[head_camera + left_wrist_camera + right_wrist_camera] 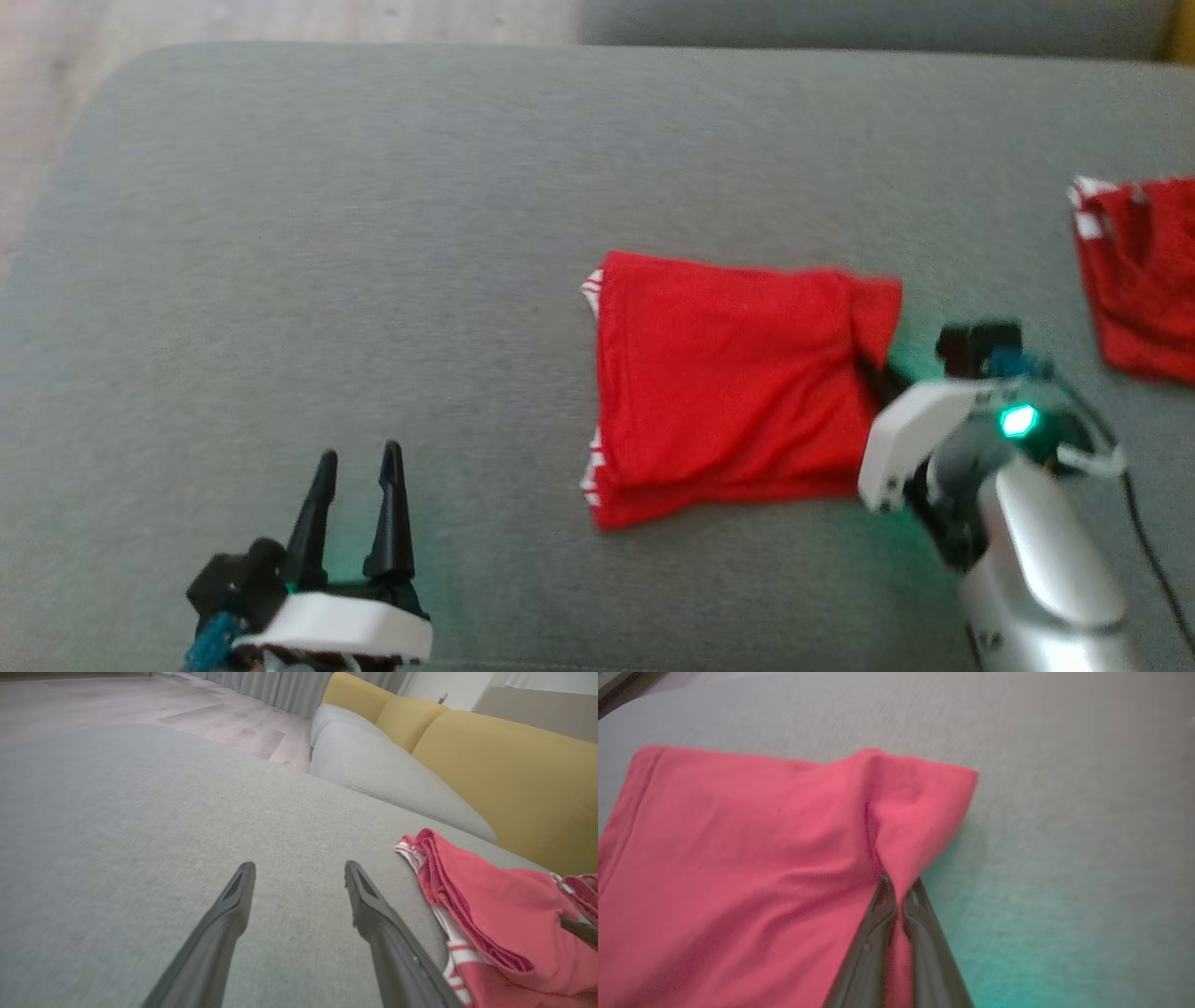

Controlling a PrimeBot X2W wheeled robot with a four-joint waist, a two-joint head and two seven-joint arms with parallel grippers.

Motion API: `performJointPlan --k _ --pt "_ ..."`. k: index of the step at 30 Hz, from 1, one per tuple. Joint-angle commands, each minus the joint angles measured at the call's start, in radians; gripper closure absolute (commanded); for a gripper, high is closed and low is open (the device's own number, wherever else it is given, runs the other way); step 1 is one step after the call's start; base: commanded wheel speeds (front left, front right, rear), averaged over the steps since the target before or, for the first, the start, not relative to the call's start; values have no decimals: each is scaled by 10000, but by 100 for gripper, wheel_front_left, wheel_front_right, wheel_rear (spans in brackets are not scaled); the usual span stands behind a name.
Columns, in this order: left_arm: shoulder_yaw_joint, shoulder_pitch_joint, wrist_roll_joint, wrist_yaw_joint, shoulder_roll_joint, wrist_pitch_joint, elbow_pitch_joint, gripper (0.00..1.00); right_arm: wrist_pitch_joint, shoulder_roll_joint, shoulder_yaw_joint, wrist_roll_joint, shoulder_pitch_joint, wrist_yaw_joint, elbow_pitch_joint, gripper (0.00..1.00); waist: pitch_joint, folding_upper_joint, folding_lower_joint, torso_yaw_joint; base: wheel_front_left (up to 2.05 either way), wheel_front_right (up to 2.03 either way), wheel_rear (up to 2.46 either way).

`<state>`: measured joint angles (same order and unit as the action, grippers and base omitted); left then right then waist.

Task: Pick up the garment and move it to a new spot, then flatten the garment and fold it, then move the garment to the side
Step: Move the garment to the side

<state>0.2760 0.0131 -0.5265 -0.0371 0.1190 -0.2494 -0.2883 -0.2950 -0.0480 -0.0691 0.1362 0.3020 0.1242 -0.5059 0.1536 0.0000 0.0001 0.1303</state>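
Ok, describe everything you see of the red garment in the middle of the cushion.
The red garment is soft, thin-looking fabric, folded into a rough rectangle of stacked layers, lying on the grey cushion. White stripes show along its left edge. Its right edge is puckered where the right gripper is shut on it.

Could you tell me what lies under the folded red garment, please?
The folded red garment lies on the grey cushion; its white-striped lower layers peek out at the left edge. The right gripper pinches its right edge. Anything beneath the fabric is covered.
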Motion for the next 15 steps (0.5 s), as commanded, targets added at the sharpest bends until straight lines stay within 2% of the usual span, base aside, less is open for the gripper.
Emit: performJointPlan --k 1,6,11,15 --pt "-433 443 121 -54 5 -123 338 0 180 -23 -103 -216 617 65 519 100 413 0 -1 -568 0 0 0" --pt "-614 696 342 -157 3 -123 456 0 335 -153 478 -885 1175 65 1157 100 966 0 -1 -1742 0 0 0" --pt "-654 1116 600 -224 138 -123 509 0 409 -292 936 -1037 1472 65 1774 100 1455 0 -1 -2988 0 0 0" --pt "-462 1465 813 -282 259 -64 586 0 462 -331 1230 -1021 1631 65 2107 100 1725 0 -1 -3698 0 0 0"
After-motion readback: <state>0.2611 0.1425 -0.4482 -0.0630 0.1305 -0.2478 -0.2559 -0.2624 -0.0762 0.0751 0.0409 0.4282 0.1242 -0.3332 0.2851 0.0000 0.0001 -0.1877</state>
